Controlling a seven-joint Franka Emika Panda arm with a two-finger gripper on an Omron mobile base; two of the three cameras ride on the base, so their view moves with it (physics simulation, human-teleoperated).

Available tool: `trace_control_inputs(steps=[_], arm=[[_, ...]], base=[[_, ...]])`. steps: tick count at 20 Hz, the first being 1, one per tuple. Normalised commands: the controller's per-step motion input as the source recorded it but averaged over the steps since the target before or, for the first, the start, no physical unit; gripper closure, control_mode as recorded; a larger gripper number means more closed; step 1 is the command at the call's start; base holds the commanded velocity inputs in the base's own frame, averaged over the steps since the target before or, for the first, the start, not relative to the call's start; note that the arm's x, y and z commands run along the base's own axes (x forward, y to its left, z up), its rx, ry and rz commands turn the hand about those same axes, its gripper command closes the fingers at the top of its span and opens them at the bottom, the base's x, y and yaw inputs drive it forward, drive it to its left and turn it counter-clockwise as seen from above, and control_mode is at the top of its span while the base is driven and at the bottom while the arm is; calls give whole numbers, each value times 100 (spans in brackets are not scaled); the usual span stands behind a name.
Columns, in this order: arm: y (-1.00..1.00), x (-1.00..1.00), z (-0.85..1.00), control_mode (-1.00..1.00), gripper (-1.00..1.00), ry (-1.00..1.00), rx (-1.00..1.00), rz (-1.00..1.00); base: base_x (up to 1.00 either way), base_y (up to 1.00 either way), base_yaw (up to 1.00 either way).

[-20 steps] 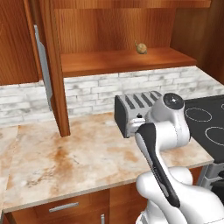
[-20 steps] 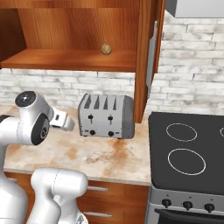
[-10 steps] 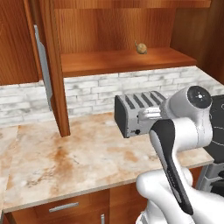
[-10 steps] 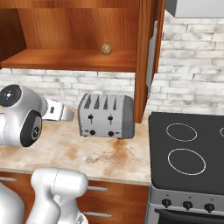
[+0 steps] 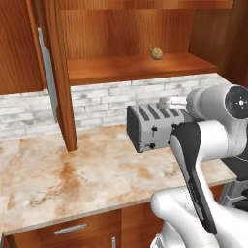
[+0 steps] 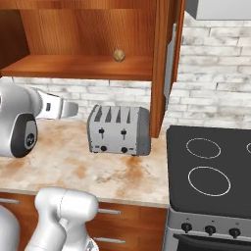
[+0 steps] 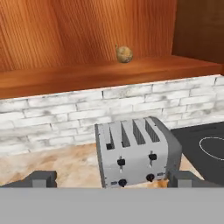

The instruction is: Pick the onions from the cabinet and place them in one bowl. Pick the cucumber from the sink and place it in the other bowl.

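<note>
Onion up on the shelf, my hand down low

I see the yellow-brown onion (image 7: 124, 54) on the cabinet (image 7: 87, 74) shelf, above and ahead of my empty, wide-open gripper (image 7: 111, 178), past the toaster (image 7: 135, 151).

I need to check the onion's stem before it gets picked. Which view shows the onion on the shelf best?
The hand view: the yellow-brown onion looks largest there, stem tip visible, unobstructed. Both base views show it smaller, on the cabinet shelf.

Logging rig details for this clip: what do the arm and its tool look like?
The arm has glossy white rounded shells, a black strip along one link and dark grey round joint caps. The tool ends in two small dark grey blocky fingertips. No cables visible.
</note>
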Motion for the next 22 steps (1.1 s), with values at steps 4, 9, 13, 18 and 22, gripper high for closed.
trace_control_inputs(steps=[4,9,13,18,22], arm=[[-7,-6,87,-100,-100,-17,1,-4],[-5,-9,74,-100,-100,-16,3,-1],[-38,44,-3,-100,-100,-3,15,-5],[-27,47,0,-100,-100,0,-5,1],[-32,68,1,-100,-100,6,-15,-2]], base=[[0,0,0],[0,0,0],[0,0,0],[0,0,0],[0,0,0]])
